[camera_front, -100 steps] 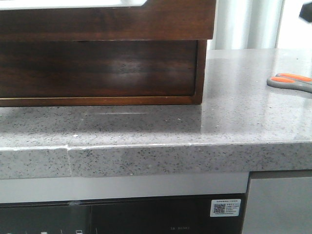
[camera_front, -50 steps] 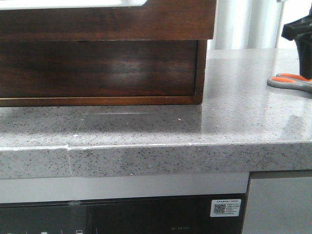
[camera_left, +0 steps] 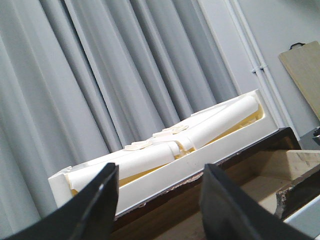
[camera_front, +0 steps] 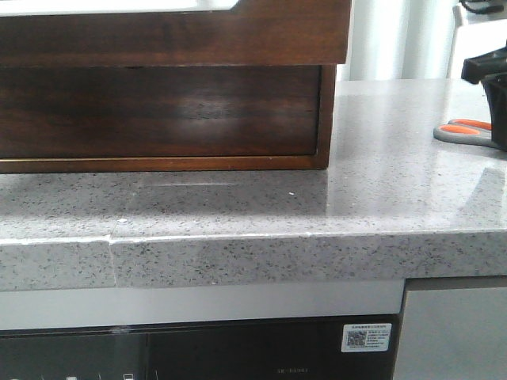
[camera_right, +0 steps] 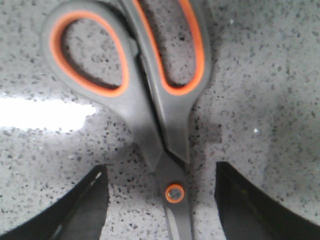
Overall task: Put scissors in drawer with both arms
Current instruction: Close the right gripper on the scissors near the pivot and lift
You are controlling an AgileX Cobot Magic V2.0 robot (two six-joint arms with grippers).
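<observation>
The scissors [camera_front: 463,131] lie flat at the far right of the stone counter, grey handles with orange-lined loops. My right gripper [camera_front: 489,75] hangs just above them at the frame's edge. In the right wrist view the right gripper [camera_right: 165,207] is open, its two fingers astride the scissors [camera_right: 150,100] near the orange pivot, touching nothing. The drawer [camera_front: 174,36], with a dark brown glossy front, juts out at the cabinet's top, a white strip showing above it. The left gripper [camera_left: 160,202] is open and empty, facing a white box-like rim [camera_left: 165,180] above dark wood.
The wooden cabinet [camera_front: 321,119] stands on the grey speckled counter [camera_front: 317,214] at back left, with a recessed dark panel [camera_front: 158,111] under the drawer. White rolls [camera_left: 200,132] lie in the white box. Grey curtains [camera_left: 100,75] hang behind. A pale wooden board [camera_left: 305,70] leans nearby.
The right gripper has come into the front view at the right edge and dropped down over the scissors. The scissors and cabinet have not moved.
</observation>
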